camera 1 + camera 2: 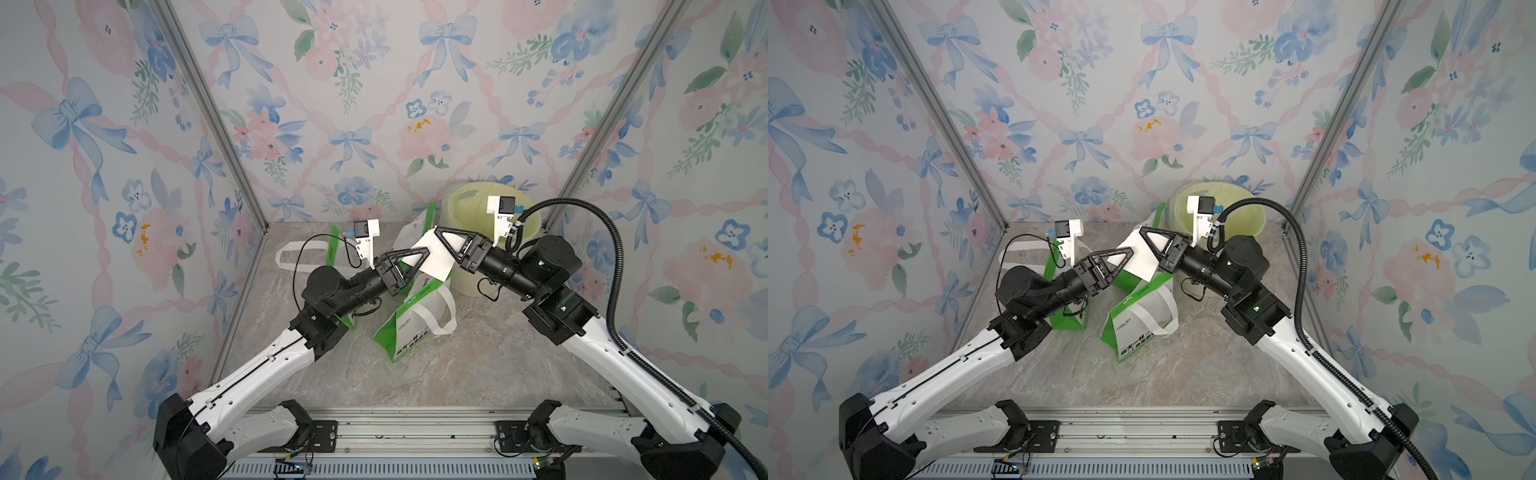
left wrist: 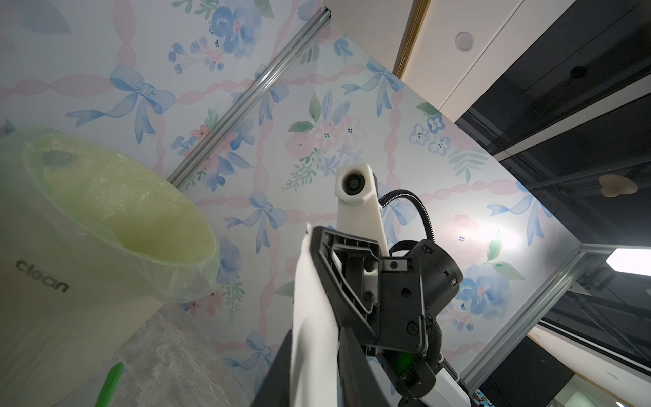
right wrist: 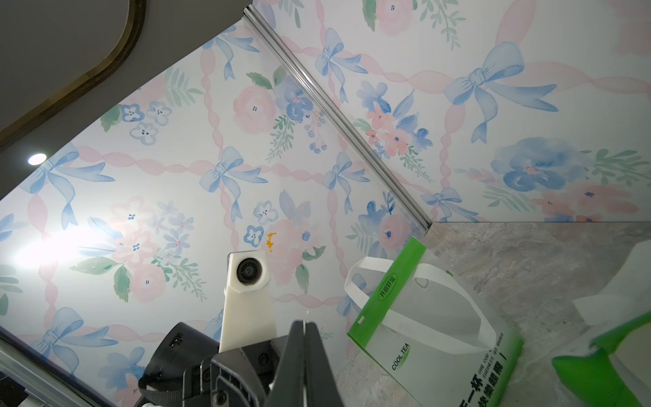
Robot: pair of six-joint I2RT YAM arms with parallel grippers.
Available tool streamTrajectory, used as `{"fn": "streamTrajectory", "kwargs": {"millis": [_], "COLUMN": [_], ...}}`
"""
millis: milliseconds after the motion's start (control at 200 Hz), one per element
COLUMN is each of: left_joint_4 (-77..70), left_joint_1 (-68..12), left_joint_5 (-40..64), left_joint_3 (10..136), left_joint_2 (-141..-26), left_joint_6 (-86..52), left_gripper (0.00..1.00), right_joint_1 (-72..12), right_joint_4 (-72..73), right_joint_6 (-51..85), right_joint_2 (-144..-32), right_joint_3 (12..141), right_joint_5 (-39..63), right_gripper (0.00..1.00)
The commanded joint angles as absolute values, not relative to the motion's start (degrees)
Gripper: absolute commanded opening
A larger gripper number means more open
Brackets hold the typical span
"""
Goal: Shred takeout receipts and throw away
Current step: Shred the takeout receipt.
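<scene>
One takeout receipt (image 1: 436, 266), a plain white slip, hangs in the air over the bags, stretched between both grippers in both top views. My left gripper (image 1: 422, 252) is closing its jaws on the slip's lower left edge. In the left wrist view the takeout receipt (image 2: 313, 299) fills the gap between the left gripper (image 2: 313, 338) fingers. My right gripper (image 1: 438, 232) is shut on the slip's upper corner. In the right wrist view the right gripper (image 3: 303, 322) jaws press together with a thin white sliver of paper between them.
A pale bin (image 1: 461, 199) with a yellow-green liner stands at the back right, just behind the right arm; it also shows in the left wrist view as the bin (image 2: 42, 282). Green-and-white bags (image 1: 415, 328) (image 3: 433, 327) with white loop handles lie on the marble table (image 1: 478, 374) below the grippers.
</scene>
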State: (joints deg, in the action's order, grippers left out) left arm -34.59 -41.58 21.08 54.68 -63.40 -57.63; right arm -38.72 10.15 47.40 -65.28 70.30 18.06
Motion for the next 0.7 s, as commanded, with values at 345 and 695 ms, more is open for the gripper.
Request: {"fn": "streamTrajectory", "kwargs": {"millis": [345,695], "left_joint_4": [-38.9,-35.4], "left_joint_1": [-41.9,-41.8], "left_joint_5": [18.8,15.8], "left_joint_3": [53.2,50.7], "left_joint_2": [-64.1,-60.7], "left_joint_6": [-60.5,-46.0], "left_gripper": [0.03,0.0], "right_joint_1": [-38.1,-35.7], "right_joint_4": [11.4,-21.3], "right_joint_6": [47.9,25.0], "right_joint_2": [-63.9,-61.3], "right_joint_3": [68.5,79.4], "right_joint_5": [19.5,18.8], "right_gripper": [0.0,0.62]}}
